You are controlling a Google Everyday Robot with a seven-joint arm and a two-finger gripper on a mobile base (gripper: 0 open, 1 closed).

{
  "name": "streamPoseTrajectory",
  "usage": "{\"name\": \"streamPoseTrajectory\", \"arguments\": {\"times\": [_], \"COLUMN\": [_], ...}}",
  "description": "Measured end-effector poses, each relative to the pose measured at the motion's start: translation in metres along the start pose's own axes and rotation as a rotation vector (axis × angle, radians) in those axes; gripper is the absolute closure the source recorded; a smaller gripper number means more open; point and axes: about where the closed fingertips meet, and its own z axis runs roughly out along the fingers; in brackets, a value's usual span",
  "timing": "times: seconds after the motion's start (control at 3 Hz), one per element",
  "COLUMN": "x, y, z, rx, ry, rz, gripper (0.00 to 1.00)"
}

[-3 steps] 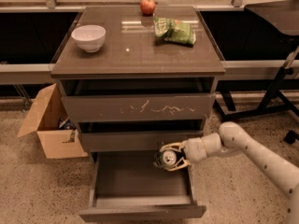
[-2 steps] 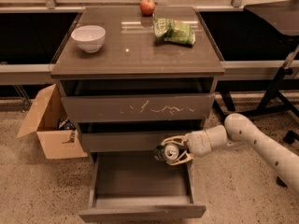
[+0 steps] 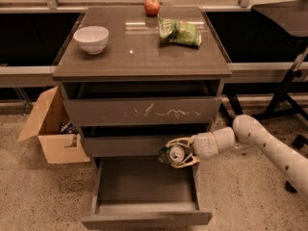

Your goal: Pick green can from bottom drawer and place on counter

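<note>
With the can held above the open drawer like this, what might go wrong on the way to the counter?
The gripper holds the green can close to the middle drawer front; rising straight up, it may strike that or the counter edge.
The can looks tilted, top toward the camera; released so, it might roll.
The snack bag on the counter's right side narrows the landing space.

White end effector (image 3: pixel 173 154) above dark grey-brown bottom drawer (image 3: pixel 144 219), green can (image 3: pixel 165 154), red apple (image 3: pixel 152 6), white bowl (image 3: pixel 91 38)
</note>
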Motion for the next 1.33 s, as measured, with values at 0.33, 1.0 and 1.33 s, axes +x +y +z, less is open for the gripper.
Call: {"name": "streamPoseTrajectory", "arguments": {"times": [0.33,1.0,1.33], "x": [-0.062,-0.138,-0.145], "y": [-0.038,-0.096,-0.103], "z": [-0.026,-0.074,-0.076], "rx": [0.058,0.116,0.125], "ry": [-0.032,-0.057,-0.063], "rz": [-0.038,-0.048,-0.059], "gripper": [1.0,1.0,1.0]}}
